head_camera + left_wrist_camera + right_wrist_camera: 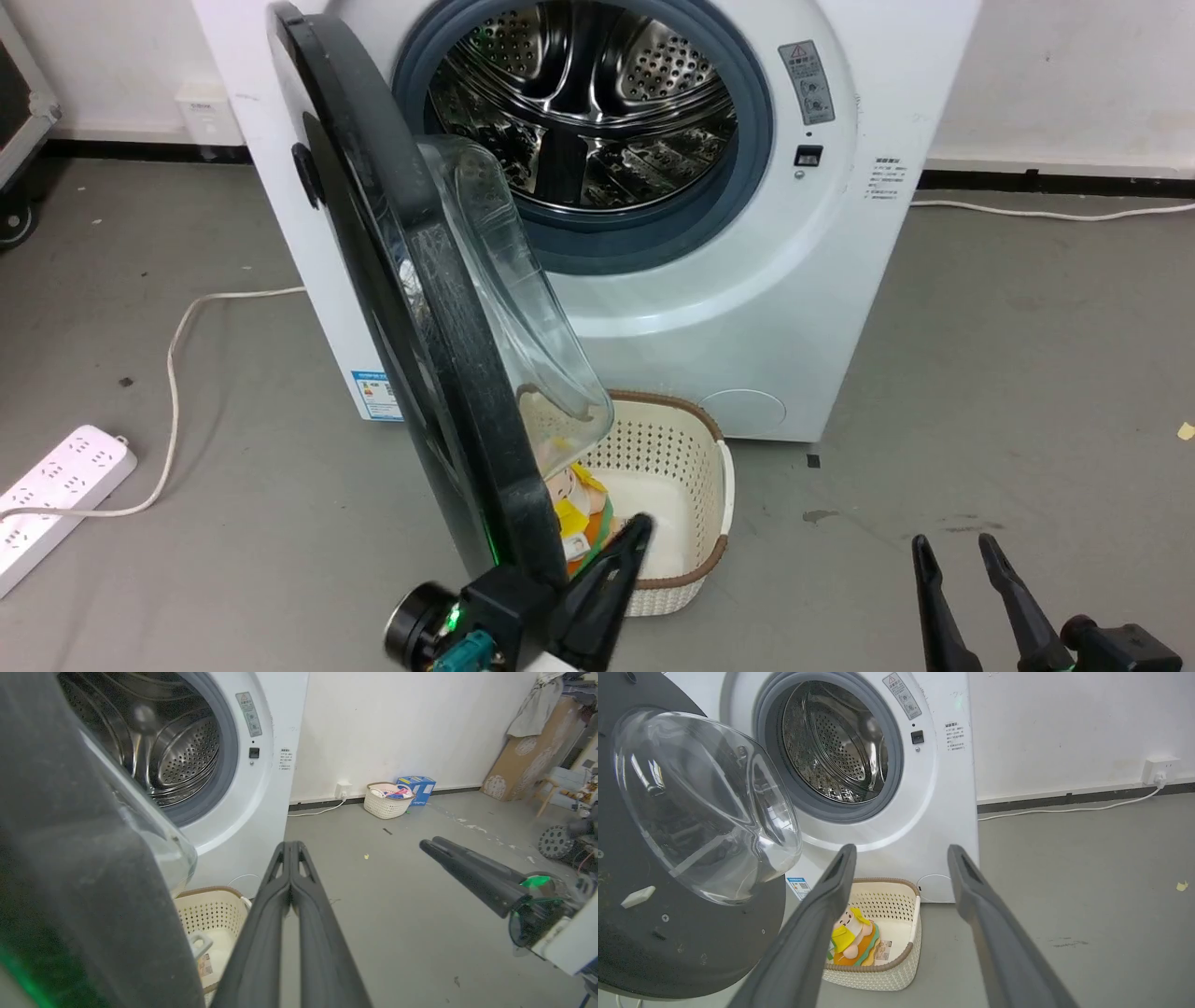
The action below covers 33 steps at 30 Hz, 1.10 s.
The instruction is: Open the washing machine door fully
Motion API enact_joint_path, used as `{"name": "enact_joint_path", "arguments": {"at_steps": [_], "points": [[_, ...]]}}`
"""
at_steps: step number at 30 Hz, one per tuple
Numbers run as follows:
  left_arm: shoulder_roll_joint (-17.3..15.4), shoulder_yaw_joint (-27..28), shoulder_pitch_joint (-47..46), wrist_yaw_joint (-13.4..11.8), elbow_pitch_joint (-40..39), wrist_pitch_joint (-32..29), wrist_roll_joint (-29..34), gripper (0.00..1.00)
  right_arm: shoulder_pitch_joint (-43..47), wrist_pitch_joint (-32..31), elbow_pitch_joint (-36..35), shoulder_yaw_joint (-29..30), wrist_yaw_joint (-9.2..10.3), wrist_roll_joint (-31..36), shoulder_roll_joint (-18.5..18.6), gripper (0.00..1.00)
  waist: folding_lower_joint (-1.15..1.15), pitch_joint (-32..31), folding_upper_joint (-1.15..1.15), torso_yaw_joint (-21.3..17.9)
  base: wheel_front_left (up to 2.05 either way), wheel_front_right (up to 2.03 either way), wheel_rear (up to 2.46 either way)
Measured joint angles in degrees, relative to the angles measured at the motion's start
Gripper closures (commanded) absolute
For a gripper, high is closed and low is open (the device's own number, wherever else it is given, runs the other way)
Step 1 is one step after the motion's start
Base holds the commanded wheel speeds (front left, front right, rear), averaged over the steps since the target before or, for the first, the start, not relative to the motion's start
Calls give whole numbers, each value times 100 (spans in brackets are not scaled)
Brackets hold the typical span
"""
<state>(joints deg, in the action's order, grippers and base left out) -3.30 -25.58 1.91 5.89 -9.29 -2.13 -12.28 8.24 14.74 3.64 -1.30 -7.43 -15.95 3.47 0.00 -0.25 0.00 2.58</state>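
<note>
While pushing with left end effector (290, 847) pinched shut, right end effector (902, 848) spread wide, press inner rim of washing machine door (439, 373) steadily outward.

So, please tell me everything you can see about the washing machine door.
The washing machine door is a large round disc, glossy black, with a clear bulging glass bowl on its inner face. It stands upright, swung about halfway out from the washing machine, hinged at the head view's left, its lower part near the cream basket. The shut left gripper sits beside its lower edge, inner side; whether they touch I cannot tell.
</note>
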Motion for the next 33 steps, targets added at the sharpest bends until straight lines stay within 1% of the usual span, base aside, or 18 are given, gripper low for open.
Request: {"name": "enact_joint_path", "arguments": {"at_steps": [6,11,16,19,24,28,31,33], "points": [[-77,179,-2,-261,548,49,57,100,-3,0,53,-24,0,-27,-2,0,0,-11,0,110,0,0,0],[-88,246,-4,-330,728,123,51,100,-1,0,108,-89,0,-29,-3,0,0,-20,0,316,0,0,0],[-111,263,3,-348,757,168,37,100,14,1,157,-97,0,-36,-8,0,-1,-30,0,633,0,0,0],[-142,323,14,-400,757,177,2,100,14,1,180,-145,0,-41,-10,0,0,-37,0,865,0,0,0],[-263,513,21,-519,756,201,-22,100,12,1,232,-235,0,-48,-15,0,0,-44,0,1260,0,0,0],[-314,701,17,-573,755,201,-176,100,9,1,255,-269,0,-56,-15,0,0,-30,0,1541,0,0,0],[-372,871,-16,-610,775,221,-214,100,-5,1,311,-381,0,-48,-8,0,-1,33,0,1682,0,0,0],[-432,1016,-74,-683,794,231,-257,100,-24,0,316,-417,0,-41,4,0,0,115,0,1719,0,0,0]]}}
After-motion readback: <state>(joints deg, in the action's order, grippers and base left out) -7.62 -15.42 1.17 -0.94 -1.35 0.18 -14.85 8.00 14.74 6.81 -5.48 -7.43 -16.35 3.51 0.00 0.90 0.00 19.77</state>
